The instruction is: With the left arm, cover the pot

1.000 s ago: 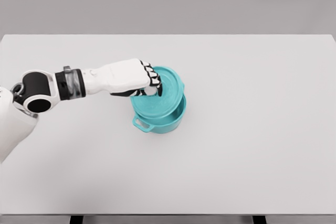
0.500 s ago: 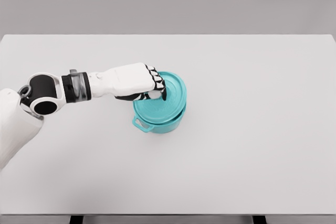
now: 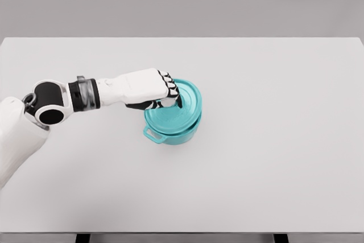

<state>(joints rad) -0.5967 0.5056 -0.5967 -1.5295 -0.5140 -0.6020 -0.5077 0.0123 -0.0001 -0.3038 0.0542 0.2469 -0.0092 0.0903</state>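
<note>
I see the broad, pale grey rectangular surface point(image 3: 273, 169) filling most of the head view, with a plain grey wall behind it and dark legs just showing at the bottom edge.

My white left arm point(image 3: 85, 95) comes in from the lower left, its black shoulder joint and grey-banded wrist cuff in plain sight, and reaches rightward across the surface toward the middle.

The round teal pot point(image 3: 170, 132) stands upright on the surface, a little left of centre. One looped side handle point(image 3: 152, 135) sticks out at its lower-left side, toward me.

The round teal lid point(image 3: 185, 103) sits on top of the pot, over the opening. It looks close to level, and its rim lines up nearly with the pot's rim on the right. I cannot tell whether it is fully seated all the way round, as my hand hides the left part.

My left hand point(image 3: 149, 87), white with black finger joints, lies over the lid's left half. Its fingers point(image 3: 168, 92) are curled tightly down at the middle of the lid, closed on something there, which I take to be the lid's knob; the knob itself is hidden under them.
</note>
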